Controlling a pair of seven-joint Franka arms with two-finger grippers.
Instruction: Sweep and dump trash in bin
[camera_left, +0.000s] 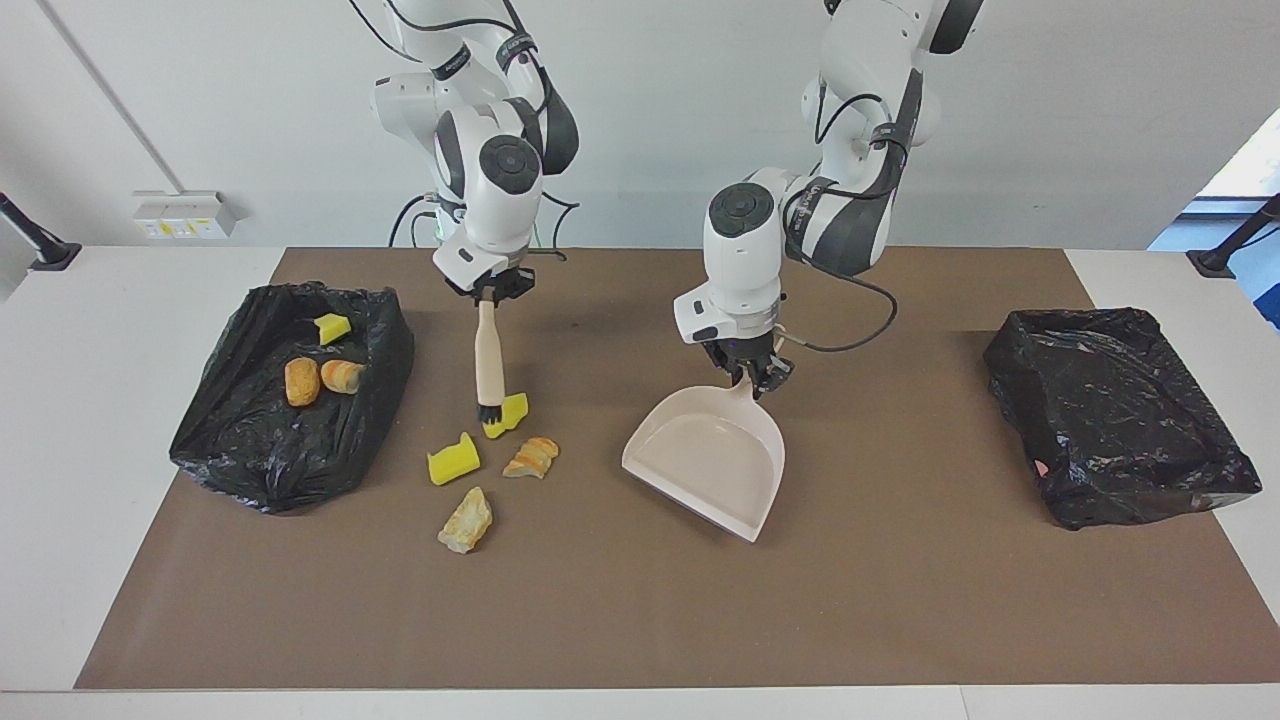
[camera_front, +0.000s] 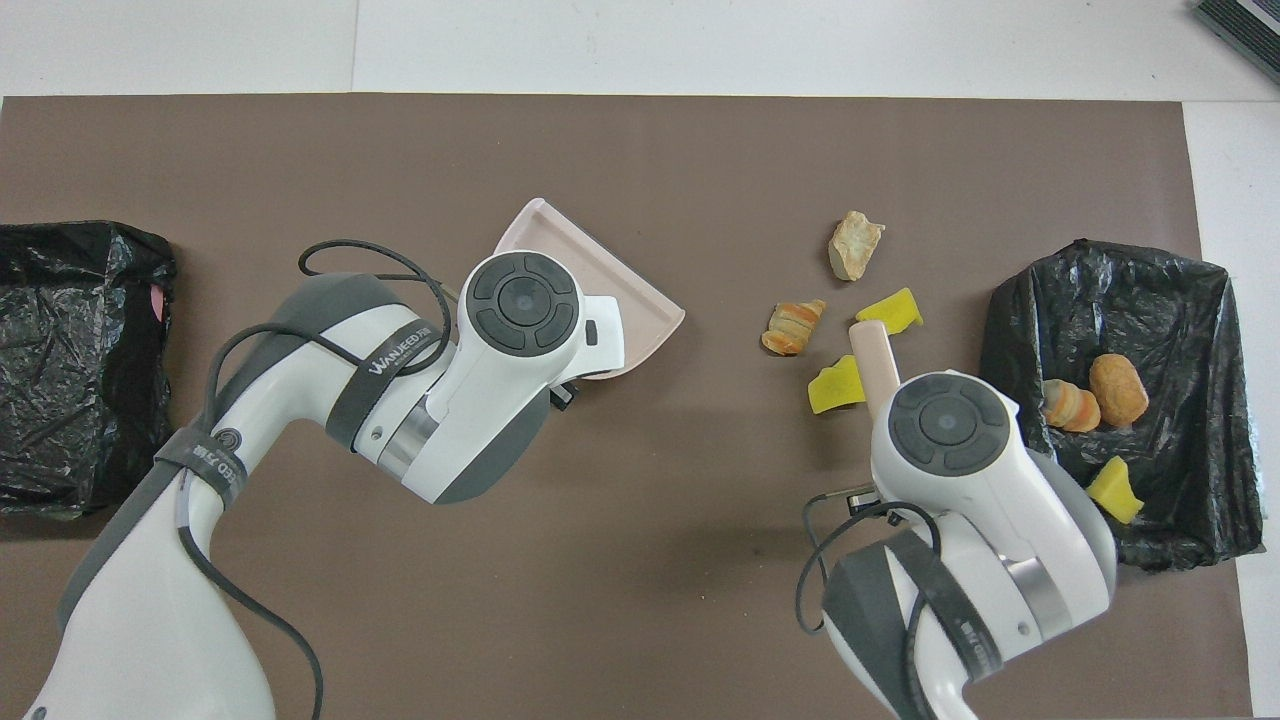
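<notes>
While upright — right tool (camera_left: 490, 291) over trash (camera_left: 504, 414)

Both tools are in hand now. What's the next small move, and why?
Probably bring the dustpan down beside the loose trash. The left gripper holds it by the handle, tilted and apart from the four scraps, while the right gripper already has the brush bristles at a yellow sponge chunk. Sweeping needs the pan's open edge facing them.
</notes>
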